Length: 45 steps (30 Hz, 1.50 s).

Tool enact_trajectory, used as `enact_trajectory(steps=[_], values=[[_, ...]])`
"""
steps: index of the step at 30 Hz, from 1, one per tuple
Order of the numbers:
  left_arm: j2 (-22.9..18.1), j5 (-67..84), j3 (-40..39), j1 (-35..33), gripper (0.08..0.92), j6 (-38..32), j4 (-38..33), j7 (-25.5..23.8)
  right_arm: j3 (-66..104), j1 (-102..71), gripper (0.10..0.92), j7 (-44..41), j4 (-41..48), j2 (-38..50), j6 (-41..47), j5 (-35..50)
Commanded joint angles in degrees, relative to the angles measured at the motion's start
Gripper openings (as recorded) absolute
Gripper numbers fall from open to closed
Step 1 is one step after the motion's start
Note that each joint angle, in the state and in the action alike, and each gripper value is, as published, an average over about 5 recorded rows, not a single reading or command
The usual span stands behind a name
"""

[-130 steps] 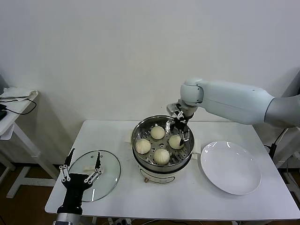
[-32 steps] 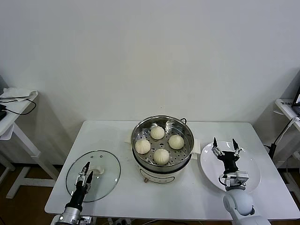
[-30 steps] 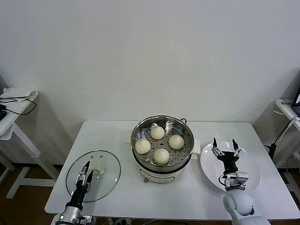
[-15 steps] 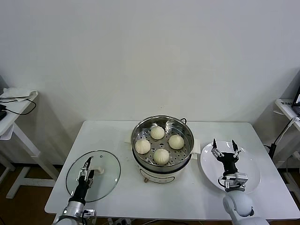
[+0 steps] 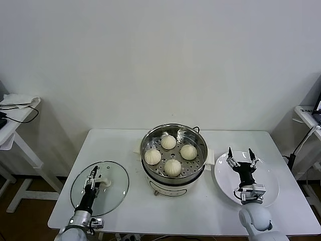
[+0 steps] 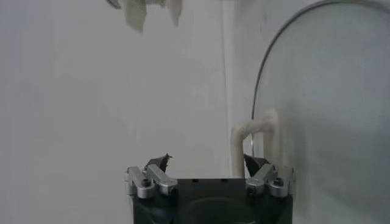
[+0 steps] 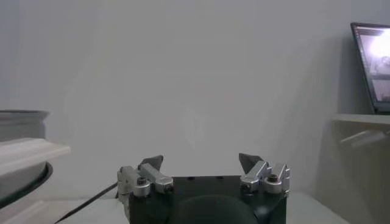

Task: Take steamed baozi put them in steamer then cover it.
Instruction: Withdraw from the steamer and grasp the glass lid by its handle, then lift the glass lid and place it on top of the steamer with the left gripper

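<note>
Several cream-white baozi point(image 5: 173, 167) sit on the perforated tray inside the shiny steamer point(image 5: 174, 125) at the middle of the table. The glass cover point(image 5: 113, 193) lies flat on the table to the left, white handle point(image 5: 104, 182) up. My left gripper point(image 5: 92, 178) hovers low over the cover, open, at the handle. In the left wrist view the handle point(image 6: 256, 131) stands just ahead of one fingertip of that gripper point(image 6: 207, 161), with the cover's glass point(image 6: 329, 109) beyond. My right gripper point(image 5: 239, 155) stands open and empty over the plate, fingers level; the right wrist view shows the same of it point(image 7: 200, 161).
A flat white plate point(image 5: 263, 188) lies to the right of the steamer. A side table point(image 5: 15, 108) with cloth and cable stands off to the left. The table's front edge runs close behind both wrists.
My left gripper has come down over the cover until it reaches the white handle. The right arm has moved from over the steamer to over the plate, and the baozi have not moved.
</note>
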State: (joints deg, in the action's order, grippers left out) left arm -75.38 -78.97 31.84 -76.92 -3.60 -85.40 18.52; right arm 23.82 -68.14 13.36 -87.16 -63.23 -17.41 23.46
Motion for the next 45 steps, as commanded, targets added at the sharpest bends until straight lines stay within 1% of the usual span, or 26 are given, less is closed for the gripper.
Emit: enact_trajectory(steps=[1, 15, 18, 20, 22, 24, 28, 31, 34, 36, 40, 45], values=[[0.03, 0.82, -0.25, 1.23, 0.739, 0.36, 1.76, -1.2, 0.08, 0.15, 0.823, 0.12, -0.12, 0.09, 0.05, -0.07], [-0.16, 1.19, 0.15, 1.33, 0.333, -0.2, 2.03, -1.08, 0.07, 0.35, 0.823, 0.33, -0.38, -0.19, 0.03, -0.25], [-0.13, 1.53, 0.39, 1.07, 0.246, -0.51, 1.35, -0.91, 0.04, 0.37, 0.823, 0.34, -0.34, -0.3, 0.01, -0.31], [0.08, 2.0, 0.88, 0.48, 0.206, -0.31, -0.28, -0.85, 0.07, 0.34, 0.823, 0.33, -0.36, -0.34, -0.01, -0.31], [0.58, 2.56, 1.64, -0.5, 0.192, 0.57, -3.65, -0.94, 0.11, 0.3, 0.823, 0.3, -0.36, -0.35, -0.07, -0.34], [1.45, 3.01, 2.64, -1.69, 0.19, 2.0, -8.61, -1.45, 0.15, 0.27, 0.823, 0.27, -0.36, -0.32, -0.11, -0.36], [4.14, 4.37, 4.69, -2.9, 0.19, 5.3, -20.19, -4.67, 0.31, 0.25, 0.823, 0.26, -0.45, -0.31, -0.13, -0.33], [6.7, 5.6, 5.41, -1.39, 0.19, 8.63, -27.82, -8.23, 0.58, 0.19, 0.823, 0.28, -0.59, -0.37, -0.12, -0.28], [8.58, 5.73, 4.62, 2.08, 0.19, 12.74, -34.43, -12.21, 0.98, -0.03, 0.823, 0.29, -0.74, -0.46, -0.15, -0.23], [9.41, 4.87, 3.1, 4.8, 0.19, 15.14, -38.12, -15.39, 1.36, -0.32, 0.823, 0.28, -0.91, -0.49, -0.19, -0.18], [10.47, 4.56, -2.93, 7.86, 0.19, 17.73, -41.97, -20.08, 2.31, -1.05, 0.823, 0.23, -1.26, -0.32, -0.23, -0.04], [10.71, 10.65, -15.78, 10.4, 0.19, 22.47, -43.34, -23.11, 3.45, -1.67, 0.823, 0.17, -1.21, 0.15, -0.27, 0.12]])
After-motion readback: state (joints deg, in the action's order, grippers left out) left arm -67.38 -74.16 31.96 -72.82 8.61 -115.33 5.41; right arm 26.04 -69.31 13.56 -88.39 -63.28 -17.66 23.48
